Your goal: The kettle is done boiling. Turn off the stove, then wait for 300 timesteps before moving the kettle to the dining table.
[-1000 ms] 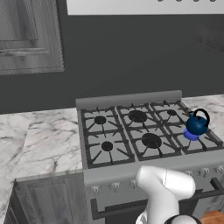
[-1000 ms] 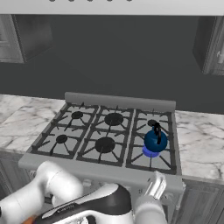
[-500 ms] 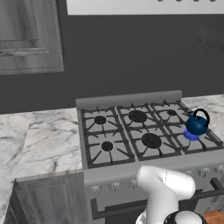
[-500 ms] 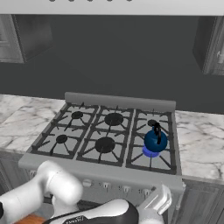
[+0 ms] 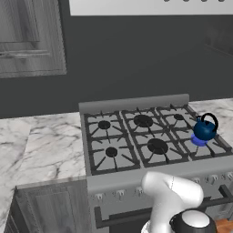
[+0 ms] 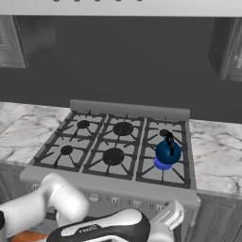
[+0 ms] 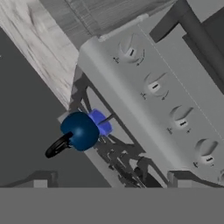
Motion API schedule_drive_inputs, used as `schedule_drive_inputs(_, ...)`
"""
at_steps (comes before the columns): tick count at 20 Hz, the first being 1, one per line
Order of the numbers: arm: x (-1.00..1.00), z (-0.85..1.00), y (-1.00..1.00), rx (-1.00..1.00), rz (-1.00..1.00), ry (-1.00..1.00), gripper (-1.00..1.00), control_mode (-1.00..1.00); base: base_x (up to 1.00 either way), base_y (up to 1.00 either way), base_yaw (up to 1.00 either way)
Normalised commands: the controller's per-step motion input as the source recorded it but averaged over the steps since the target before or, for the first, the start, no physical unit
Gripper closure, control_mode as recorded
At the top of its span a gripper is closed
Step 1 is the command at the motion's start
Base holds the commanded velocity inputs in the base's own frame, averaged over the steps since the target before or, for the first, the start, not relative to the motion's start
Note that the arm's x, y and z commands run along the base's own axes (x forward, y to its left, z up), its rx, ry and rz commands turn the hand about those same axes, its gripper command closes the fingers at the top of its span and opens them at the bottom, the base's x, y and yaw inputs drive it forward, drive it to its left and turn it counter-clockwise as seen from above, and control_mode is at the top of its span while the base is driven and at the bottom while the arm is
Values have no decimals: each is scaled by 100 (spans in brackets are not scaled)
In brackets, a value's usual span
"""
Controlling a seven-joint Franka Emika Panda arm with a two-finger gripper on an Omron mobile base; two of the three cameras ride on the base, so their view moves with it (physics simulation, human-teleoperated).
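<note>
The small glossy blue kettle point(image 5: 205, 129) point(image 6: 168, 152) point(image 7: 80, 130) stands upright on the front right burner of the grey steel stove point(image 5: 136, 178) point(image 6: 108, 185) point(image 7: 131, 94), over a blue flame point(image 6: 162, 164) point(image 7: 101, 121). My gripper point(image 7: 113, 181) is open and empty, low in front of the stove's right end. It looks down at the front panel and its row of several knobs point(image 7: 154, 86), and its fingertips point(image 7: 41, 179) touch none of them. The dining table is out of view.
White marble counters point(image 5: 45, 150) point(image 6: 217, 151) flank the stove on both sides. A dark oven door handle point(image 7: 197, 33) runs below the knobs. Grey cabinets point(image 5: 27, 41) and a hood hang above. My white arm point(image 5: 170, 200) point(image 6: 61, 203) crosses in front of the oven.
The hand has sunk a little lower in front of the stove's right end and the forearm has swung with it. The kettle and flame are as before.
</note>
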Motion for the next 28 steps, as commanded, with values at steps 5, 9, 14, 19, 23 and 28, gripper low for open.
schedule_drive_inputs(5, 4, -38, -5, 6, -9, -8, -100, -100, 0, 0, 0)
schedule_drive_inputs(9, 5, -32, -14, 5, -9, -10, -100, -100, 0, 0, 0)
schedule_drive_inputs(14, 7, -32, -27, 1, -10, -8, -100, -100, 0, 0, 0)
schedule_drive_inputs(19, 16, -18, -18, 0, -9, 0, -100, -100, 0, 0, 0)
schedule_drive_inputs(23, 27, -13, -1, 0, -1, 0, -100, -100, 0, 0, 0)
schedule_drive_inputs(28, 21, -17, -5, 0, 0, 1, -100, -100, 0, 0, 0)
